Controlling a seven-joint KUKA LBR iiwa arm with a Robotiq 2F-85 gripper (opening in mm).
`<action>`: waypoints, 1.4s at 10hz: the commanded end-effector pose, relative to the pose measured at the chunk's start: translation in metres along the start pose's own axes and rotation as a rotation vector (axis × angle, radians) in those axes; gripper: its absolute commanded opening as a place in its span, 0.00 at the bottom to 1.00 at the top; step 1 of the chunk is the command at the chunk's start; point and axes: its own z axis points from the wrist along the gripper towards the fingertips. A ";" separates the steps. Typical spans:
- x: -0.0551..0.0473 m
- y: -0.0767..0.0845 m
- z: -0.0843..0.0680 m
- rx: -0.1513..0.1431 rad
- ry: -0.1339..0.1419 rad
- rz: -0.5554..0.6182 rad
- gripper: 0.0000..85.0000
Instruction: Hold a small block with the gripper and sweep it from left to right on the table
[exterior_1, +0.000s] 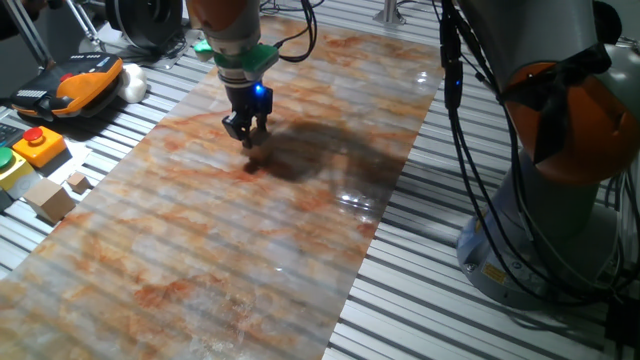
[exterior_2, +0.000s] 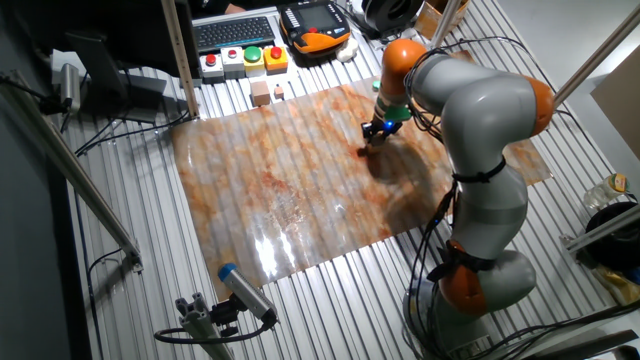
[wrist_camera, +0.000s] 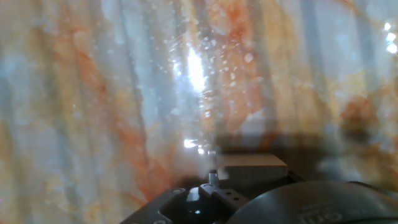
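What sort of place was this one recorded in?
Most likely a robotics lab bench: an aluminium slat table, a push-button box beside a keyboard, and a teach pendant near the marbled sheet.

- The black two-finger gripper (exterior_1: 247, 134) with its blue light points straight down, fingers about half open.
- The grey-and-orange arm (exterior_2: 470, 130) arches over from the right.

- A robotics lab or workshop bench.
- Silver aluminium slats (exterior_2: 330, 290) form the work surface, lower frame.
- A button box (exterior_2: 243, 60), keyboard (exterior_2: 236, 32) and teach pendant (exterior_2: 312, 22) sit along the top.
- Black cables (exterior_1: 470, 130) hang at right.
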 end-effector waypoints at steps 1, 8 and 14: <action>0.001 0.002 0.000 -0.003 0.003 0.004 0.00; 0.008 0.023 0.003 -0.006 0.008 0.037 0.00; 0.012 0.038 0.001 -0.010 0.013 0.061 0.00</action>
